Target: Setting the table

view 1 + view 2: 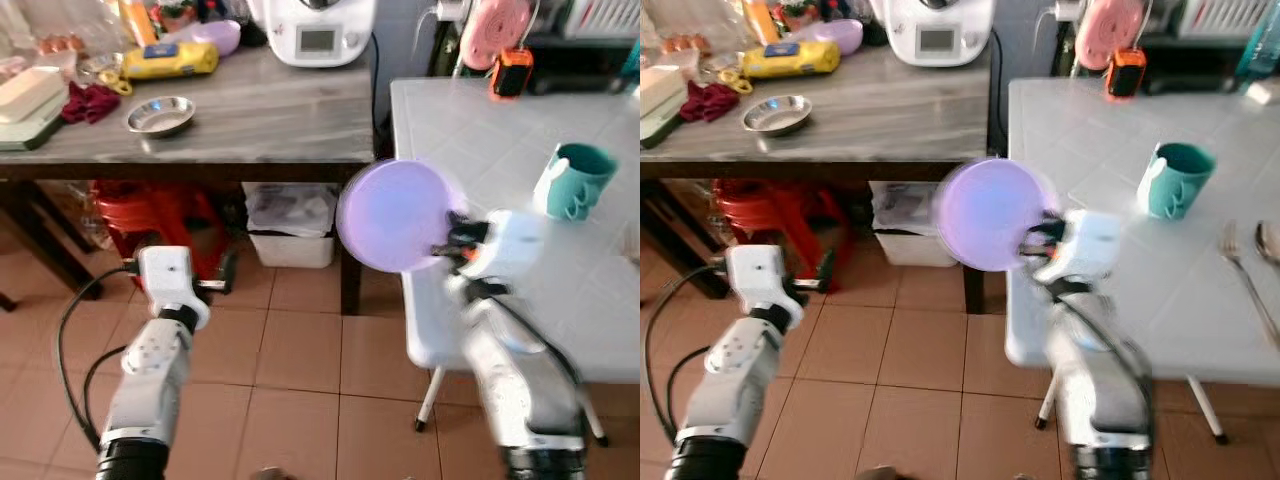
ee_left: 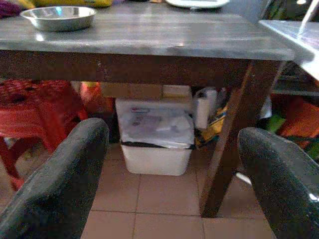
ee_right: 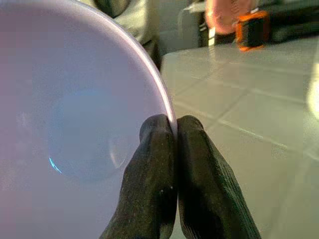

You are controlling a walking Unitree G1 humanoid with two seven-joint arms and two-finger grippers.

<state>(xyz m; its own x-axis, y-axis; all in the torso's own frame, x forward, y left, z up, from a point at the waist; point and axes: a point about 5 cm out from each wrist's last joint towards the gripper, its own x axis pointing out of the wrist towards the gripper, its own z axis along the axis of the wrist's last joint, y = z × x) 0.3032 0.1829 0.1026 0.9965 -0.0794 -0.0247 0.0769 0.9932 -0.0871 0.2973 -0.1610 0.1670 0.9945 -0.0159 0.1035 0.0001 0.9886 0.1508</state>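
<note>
Right gripper (image 3: pixel 175 130) is clamped on the rim of the purple plate (image 1: pixel 395 215), holding it tilted on edge at the white table's (image 1: pixel 600 290) near corner. Left gripper (image 2: pixel 172 144) hangs low, fingers spread wide, empty.

- Right silver arm raised forward; right gripper (image 3: pixel 174 130) with its two black fingers (image 3: pixel 149 199) pressed together on the rim of a round lilac plastic plate (image 1: pixel 397 215), held on edge.
- Left silver arm low, forearm extended forward; left gripper (image 2: pixel 174 164) with fingers spread wide, nothing between them.
</note>
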